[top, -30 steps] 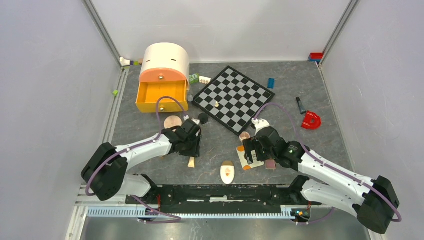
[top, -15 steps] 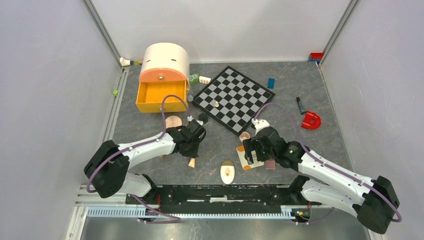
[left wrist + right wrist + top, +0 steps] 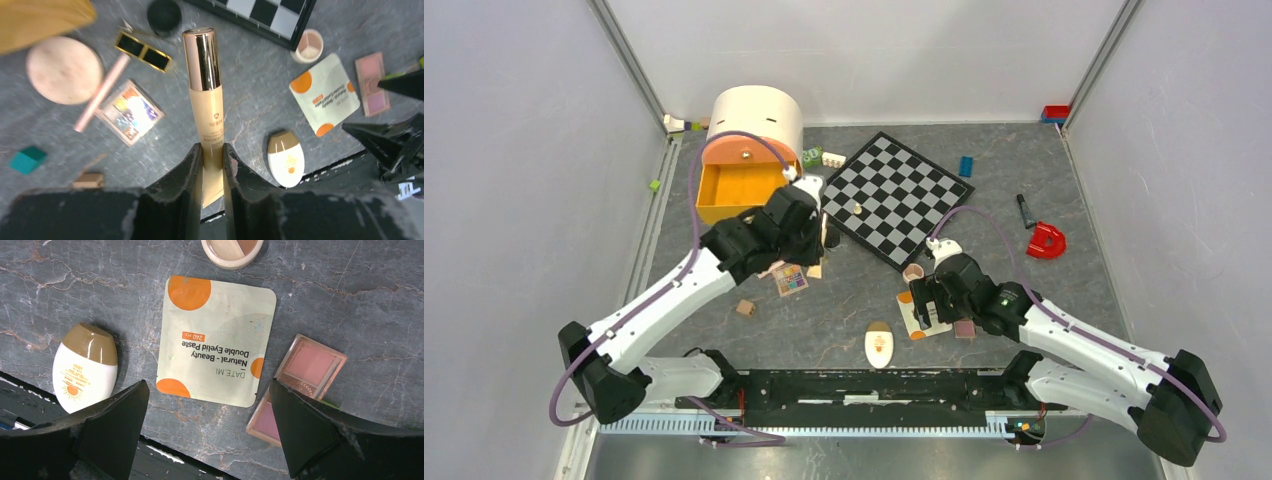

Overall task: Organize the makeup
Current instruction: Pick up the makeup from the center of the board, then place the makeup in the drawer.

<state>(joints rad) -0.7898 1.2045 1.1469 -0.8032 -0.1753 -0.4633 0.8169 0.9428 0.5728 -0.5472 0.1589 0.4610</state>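
Raised far since before, left end effector (image 3: pixel 213 151) pinches a gold-capped beige tube (image 3: pixel 206 95); right end effector (image 3: pixel 207 386) gapes wide, empty, over the sachet (image 3: pixel 215 330)

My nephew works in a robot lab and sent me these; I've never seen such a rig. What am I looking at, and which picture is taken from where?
These are two white robot arms bolted at the near edge of a grey table, each ending in a two-finger gripper. The wide picture comes from a fixed camera above and behind them. The other two come from cameras on the wrists, looking down past black fingers. The left gripper is shut on a gold-capped beige tube. The right gripper is open above a white-orange sachet, between a cream oval bottle and a pink blush palette. Also lying there: a round peach compact, an eyeshadow palette, a chessboard and an orange drawer box.
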